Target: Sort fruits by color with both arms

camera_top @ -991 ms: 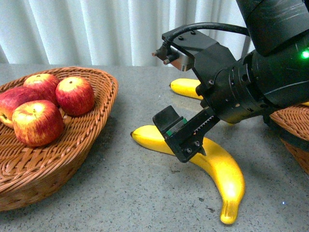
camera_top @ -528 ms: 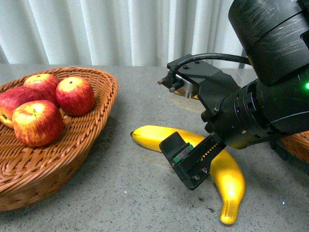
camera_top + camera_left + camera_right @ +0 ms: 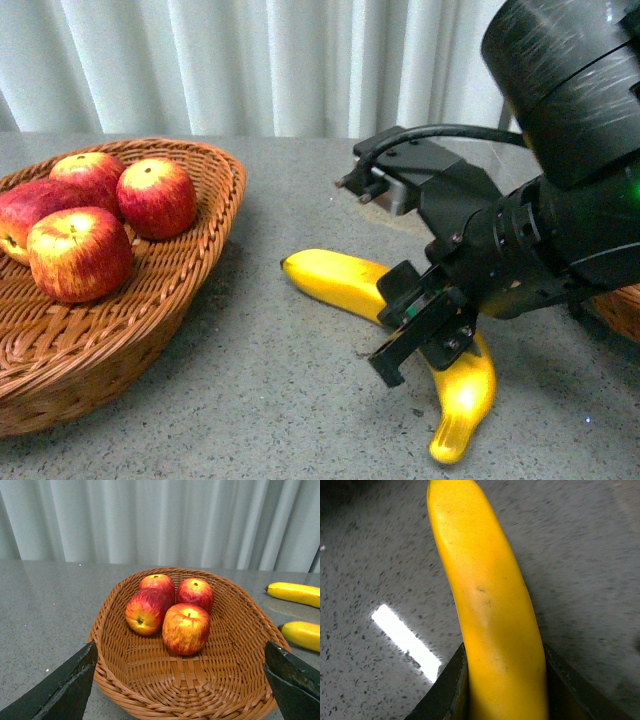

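Right hand (image 3: 420,335) is now sitting lower than a second ago, having dropped over the banana (image 3: 335,280) lying on the tabletop (image 3: 270,390); its fingers (image 3: 451,690) are pressing on both flanks of the fruit in the right wrist view, so it is judged to be clamping the banana; the banana's ends are lying slightly shifted from a moment back, which is pointing to a grip taking hold; the lift is not yet showing.

Left hand (image 3: 178,685) is held level short of the wicker basket (image 3: 200,260) with fingers spread wide, carrying nothing.

Containers: the wicker basket is holding four apples (image 3: 155,197), clustered and touching; no banana is lying in it; a second basket (image 3: 620,305) is showing at the right edge behind the arm, contents hidden; another banana (image 3: 295,592) is waiting on the tabletop beyond.
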